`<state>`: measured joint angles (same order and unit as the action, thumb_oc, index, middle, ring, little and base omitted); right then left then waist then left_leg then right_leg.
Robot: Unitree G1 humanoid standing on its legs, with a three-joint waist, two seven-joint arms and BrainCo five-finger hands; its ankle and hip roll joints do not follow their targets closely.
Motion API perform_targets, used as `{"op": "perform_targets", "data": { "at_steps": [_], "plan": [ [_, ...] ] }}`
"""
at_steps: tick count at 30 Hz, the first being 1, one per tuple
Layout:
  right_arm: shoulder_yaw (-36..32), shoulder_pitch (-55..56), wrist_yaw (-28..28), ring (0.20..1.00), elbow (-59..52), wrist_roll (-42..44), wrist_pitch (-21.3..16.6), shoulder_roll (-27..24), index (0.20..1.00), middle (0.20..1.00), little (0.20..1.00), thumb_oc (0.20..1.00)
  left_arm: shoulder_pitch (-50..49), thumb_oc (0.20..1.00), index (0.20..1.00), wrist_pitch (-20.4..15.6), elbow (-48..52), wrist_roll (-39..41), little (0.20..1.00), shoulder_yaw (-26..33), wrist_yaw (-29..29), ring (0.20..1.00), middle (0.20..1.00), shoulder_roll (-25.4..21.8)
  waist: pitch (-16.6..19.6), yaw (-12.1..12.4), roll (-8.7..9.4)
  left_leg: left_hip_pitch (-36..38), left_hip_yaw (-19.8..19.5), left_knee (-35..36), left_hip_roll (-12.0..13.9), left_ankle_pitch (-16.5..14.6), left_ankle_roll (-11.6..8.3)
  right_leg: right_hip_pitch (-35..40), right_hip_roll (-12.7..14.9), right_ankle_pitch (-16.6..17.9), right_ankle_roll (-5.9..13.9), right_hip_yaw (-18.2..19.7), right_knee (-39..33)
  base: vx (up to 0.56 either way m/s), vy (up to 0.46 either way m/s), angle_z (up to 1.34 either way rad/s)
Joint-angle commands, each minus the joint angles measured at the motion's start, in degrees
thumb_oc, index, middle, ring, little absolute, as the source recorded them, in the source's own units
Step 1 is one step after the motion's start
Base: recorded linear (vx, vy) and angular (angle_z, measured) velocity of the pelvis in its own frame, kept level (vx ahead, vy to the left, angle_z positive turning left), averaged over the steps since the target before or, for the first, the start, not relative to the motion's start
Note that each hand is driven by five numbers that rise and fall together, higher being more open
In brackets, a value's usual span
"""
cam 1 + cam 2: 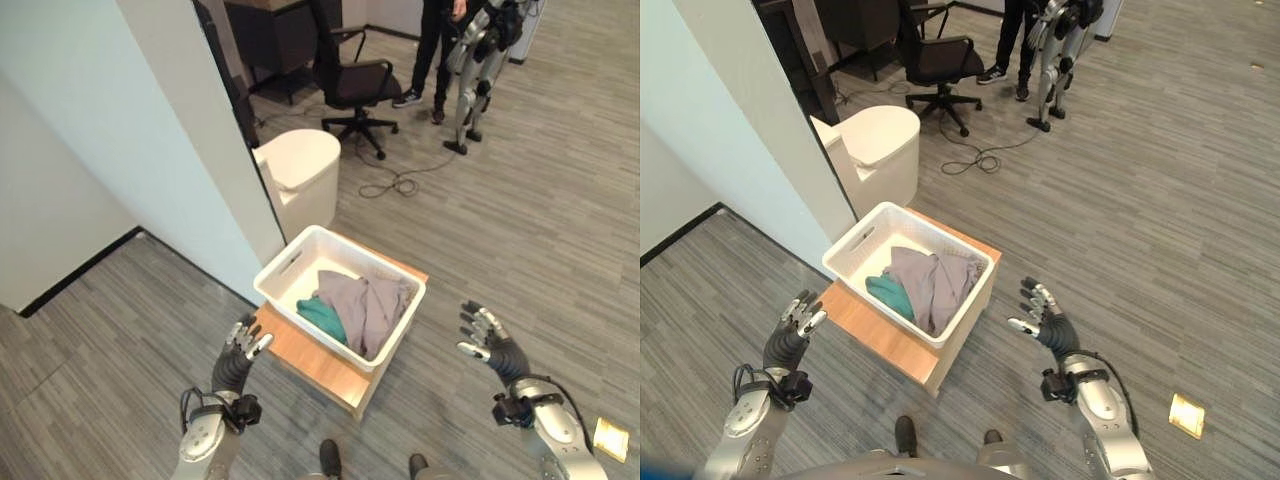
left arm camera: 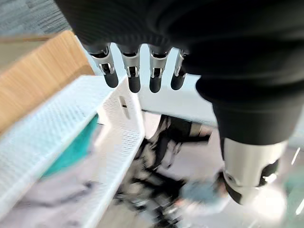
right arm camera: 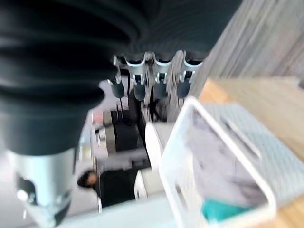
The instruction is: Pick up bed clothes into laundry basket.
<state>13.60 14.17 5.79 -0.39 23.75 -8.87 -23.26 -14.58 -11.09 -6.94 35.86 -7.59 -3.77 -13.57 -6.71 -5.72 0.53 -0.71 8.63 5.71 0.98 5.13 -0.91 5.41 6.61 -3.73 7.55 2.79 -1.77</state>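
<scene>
I see the white laundry basket point(image 1: 284, 279) on a low wooden stand point(image 1: 310, 365), a grey garment point(image 1: 368, 305) and a teal garment point(image 1: 322, 317) lying inside it. My left hand point(image 1: 240, 355) hovers just left of the stand, fingers relaxed, empty. My right hand point(image 1: 487, 337) hangs right of the basket, fingers spread, holding nothing. A person point(image 1: 430, 60) stands far off.

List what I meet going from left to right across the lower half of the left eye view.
left hand → wooden stand → white basket holding teal cloth then grey cloth → right hand
</scene>
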Motion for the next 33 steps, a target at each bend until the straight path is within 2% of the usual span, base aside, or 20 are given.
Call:
{"op": "perform_targets", "data": {
  "at_steps": [1, 3, 4, 5, 6, 7, 8, 9, 12, 13, 14, 16, 17, 18, 19, 21, 25, 27, 28, 33],
  "plan": [
    [-0.1, -3.3, -0.1, 1.000, -3.9, 0.7, -2.1, -0.6, 1.000, 1.000, 1.000, 1.000, 6.6, 1.000, 1.000, -2.7, 2.1, -0.9, 1.000, 1.6, -1.7, 1.000, 1.000, -2.7, -2.0, 1.7, 1.04, 5.4, -0.6, -0.8, 0.3, -5.9, -0.95, -4.8, 1.3, 3.6, 1.87, -1.6, 3.3, -0.04, -0.023, 0.15],
    [0.6, -4.5, -0.1, 1.000, -4.4, -0.6, -2.2, -1.5, 1.000, 1.000, 1.000, 1.000, 8.2, 1.000, 1.000, -2.9, 2.3, -3.1, 1.000, 1.6, -2.1, 1.000, 1.000, -3.7, -2.4, 2.3, 0.88, 4.8, -1.5, -1.4, 0.4, -5.5, -1.17, -5.6, 0.8, 2.3, 1.54, -2.6, 6.8, -0.08, -0.052, 0.31],
    [0.4, -5.5, -0.5, 1.000, -4.4, -0.7, -2.4, -2.4, 1.000, 1.000, 1.000, 1.000, 10.4, 1.000, 1.000, -3.7, 2.0, -3.6, 1.000, 1.4, -2.5, 1.000, 1.000, -4.6, -3.0, 2.0, 0.33, 2.8, -5.8, -2.7, 0.3, -4.6, -1.19, -6.3, -2.4, -1.4, 1.01, 2.9, 12.0, -0.09, -0.066, 0.44],
    [0.4, -5.6, -0.5, 1.000, -4.4, -0.7, -2.4, -2.4, 1.000, 1.000, 1.000, 1.000, 10.4, 1.000, 1.000, -3.7, 2.0, -3.6, 1.000, 1.4, -2.5, 1.000, 1.000, -4.6, -2.9, 2.0, 0.28, 2.5, -5.9, -2.8, 0.4, -4.5, -1.22, -6.6, -2.5, -1.2, 0.98, 2.9, 12.0, -0.08, -0.087, 0.80],
    [0.5, -6.3, -0.6, 1.000, -4.1, -0.4, -2.5, -2.6, 1.000, 1.000, 1.000, 1.000, 11.6, 1.000, 1.000, -4.2, 1.4, -4.0, 1.000, 1.0, -2.6, 1.000, 1.000, -5.1, -2.9, 1.6, 0.04, 1.5, -8.9, -3.3, 0.2, -4.0, -1.25, -6.3, -4.7, -3.4, 0.44, 7.6, 13.9, -0.04, -0.051, 1.49],
    [0.6, -6.5, -0.6, 1.000, -4.1, -0.6, -2.5, -2.8, 1.000, 1.000, 1.000, 1.000, 12.3, 1.000, 1.000, -4.4, 0.8, -4.3, 1.000, 0.9, -2.5, 1.000, 1.000, -5.3, -2.6, 1.6, -0.23, 0.9, -10.5, -3.4, 0.4, -3.5, -1.62, -6.6, -5.3, -3.8, -0.18, 9.2, 15.0, -0.09, -0.222, 1.89],
    [0.6, -6.4, -0.7, 1.000, -4.9, -1.7, -2.8, -3.4, 1.000, 1.000, 1.000, 1.000, 12.2, 1.000, 1.000, -5.0, 0.7, -5.5, 1.000, 1.6, -3.2, 1.000, 1.000, -5.5, -2.5, 1.9, -0.16, -0.2, -17.4, -3.5, -0.2, -2.4, -2.08, -5.8, -6.8, -6.4, -1.01, 14.2, 19.1, -0.11, -0.270, 1.86],
    [0.4, -6.7, -1.0, 1.000, -4.9, -1.9, -3.1, -3.6, 1.000, 1.000, 1.000, 1.000, 12.0, 1.000, 1.000, -5.3, 0.5, -5.9, 1.000, 1.8, -3.5, 1.000, 1.000, -5.4, -2.2, 2.3, -0.19, -1.6, -20.0, -3.7, -0.2, -1.4, -2.29, -5.3, -8.6, -6.9, -1.42, 17.4, 19.0, -0.10, -0.251, 1.39],
    [0.2, -8.1, -1.3, 1.000, -4.6, -1.5, -4.0, -3.6, 1.000, 1.000, 1.000, 1.000, 11.0, 1.000, 1.000, -6.0, 1.2, -7.0, 1.000, 3.1, -3.9, 1.000, 1.000, -5.5, -2.2, 4.4, 0.78, -4.4, -24.1, -4.6, -0.8, 0.3, -3.35, -2.6, -9.4, -7.5, -2.95, 19.2, 14.8, -0.21, -0.375, 1.82],
    [-1.2, -8.2, -2.8, 1.000, -4.1, -1.3, -4.7, -3.3, 1.000, 1.000, 1.000, 1.000, 9.1, 1.000, 1.000, -6.3, 2.1, -8.4, 1.000, 5.0, -5.1, 1.000, 1.000, -4.9, -2.7, 7.0, 1.21, -7.1, -26.1, -4.2, -0.5, 2.9, -4.96, 0.3, -8.8, -7.1, -4.00, 16.0, 8.7, -0.32, -0.399, 1.76],
    [-2.7, -7.6, -3.8, 1.000, -4.4, 0.4, -5.0, -2.8, 1.000, 1.000, 1.000, 1.000, 8.7, 1.000, 1.000, -6.2, 2.4, -8.0, 1.000, 5.2, -5.5, 1.000, 1.000, -4.1, -3.2, 7.4, 0.97, -9.1, -26.1, -4.4, -0.4, 4.5, -5.60, 1.3, -8.8, -6.5, -4.35, 14.2, 6.7, -0.45, -0.523, 2.01],
    [-4.6, -6.9, -4.7, 1.000, -3.4, 3.3, -5.4, -2.0, 1.000, 1.000, 1.000, 1.000, 7.7, 1.000, 1.000, -6.4, 2.8, -6.8, 1.000, 5.6, -5.7, 1.000, 1.000, -3.1, -4.0, 7.6, 0.40, -11.3, -24.8, -5.6, 0.0, 5.2, -5.99, 1.4, -9.0, -5.6, -4.66, 12.0, 5.7, -0.26, -0.206, 2.02],
    [-5.4, -6.9, -4.9, 1.000, -2.4, 4.8, -5.7, -1.5, 1.000, 1.000, 1.000, 1.000, 7.3, 1.000, 1.000, -6.4, 2.5, -6.1, 1.000, 5.6, -5.5, 1.000, 1.000, -2.4, -4.9, 7.6, 0.31, -12.6, -20.8, -7.4, 0.3, 4.4, -5.30, 0.6, -9.0, -5.1, -4.90, 9.8, 6.2, -0.44, -0.180, 1.66],
    [-7.1, -6.2, -6.1, 1.000, -0.9, 5.4, -5.6, -1.2, 1.000, 1.000, 1.000, 1.000, 6.2, 1.000, 1.000, -5.9, 1.8, -6.2, 1.000, 5.8, -5.3, 1.000, 1.000, -1.1, -5.6, 6.8, 0.94, -11.8, -10.1, -12.4, 2.6, 1.5, -3.56, -1.2, -8.3, -4.5, -5.14, 4.8, 7.4, -0.44, -0.181, 1.35],
    [-7.1, -6.2, -6.1, 1.000, -0.9, 5.4, -5.6, -1.2, 1.000, 1.000, 1.000, 1.000, 6.1, 1.000, 1.000, -5.9, 1.9, -6.2, 1.000, 5.8, -5.3, 1.000, 1.000, -1.1, -5.5, 6.8, 0.85, -12.0, -10.1, -12.6, 2.7, 1.5, -3.59, -1.4, -8.4, -4.4, -5.15, 4.8, 7.4, -0.52, -0.161, 1.33],
    [-9.5, -4.1, -6.5, 1.000, -1.2, 4.9, -5.5, -1.3, 1.000, 1.000, 1.000, 1.000, 3.8, 1.000, 1.000, -5.7, 2.4, -4.6, 1.000, 5.8, -1.6, 1.000, 1.000, -0.5, -5.1, 5.7, 2.33, -8.6, -5.5, -17.6, 5.0, -1.8, -3.90, -1.5, -5.6, -2.8, -5.10, -1.4, 5.6, -0.36, -0.074, 1.51],
    [-10.1, -2.5, -6.0, 1.000, -1.8, 4.3, -6.3, -0.6, 1.000, 1.000, 1.000, 1.000, 5.5, 1.000, 1.000, -6.3, 2.3, -3.9, 1.000, 5.0, -1.7, 1.000, 1.000, -1.3, -2.8, 2.1, 2.17, 0.5, 4.0, -18.6, 11.9, -2.8, -5.08, -2.6, -3.7, -1.9, -4.86, -9.1, 5.0, -0.22, -0.011, 1.36],
    [-9.9, -2.1, -6.3, 1.000, -1.7, 4.1, -6.3, -0.3, 1.000, 1.000, 1.000, 1.000, 6.2, 1.000, 1.000, -6.3, 2.3, -3.1, 1.000, 4.5, -1.8, 1.000, 1.000, -1.1, -2.2, 1.2, 1.97, 1.9, 5.4, -17.6, 12.1, -3.0, -5.55, -3.1, -3.4, -1.8, -4.64, -11.2, 5.2, -0.13, 0.036, 1.02],
    [-9.7, -1.0, -6.8, 1.000, -1.4, 4.7, -6.5, 0.7, 1.000, 1.000, 1.000, 1.000, 7.5, 1.000, 1.000, -6.3, 1.9, -1.5, 1.000, 2.7, -1.7, 1.000, 1.000, -0.2, -1.3, -0.4, 0.89, 4.3, 8.3, -11.6, 10.4, -5.0, -5.54, -3.8, -2.8, -1.3, -3.63, -14.7, 5.7, -0.06, 0.059, 1.08],
    [-8.1, -0.1, -6.3, 1.000, -0.8, 4.8, -5.9, 1.9, 1.000, 1.000, 1.000, 1.000, 6.2, 1.000, 1.000, -5.7, 2.9, 2.4, 1.000, 0.6, -0.6, 1.000, 1.000, 1.3, 0.5, -0.5, 0.28, 5.7, 5.4, -3.9, 6.6, -5.1, -3.93, -3.8, -2.4, 0.0, -2.69, -15.6, 4.7, -0.04, 0.109, 0.87]
  ]
}}
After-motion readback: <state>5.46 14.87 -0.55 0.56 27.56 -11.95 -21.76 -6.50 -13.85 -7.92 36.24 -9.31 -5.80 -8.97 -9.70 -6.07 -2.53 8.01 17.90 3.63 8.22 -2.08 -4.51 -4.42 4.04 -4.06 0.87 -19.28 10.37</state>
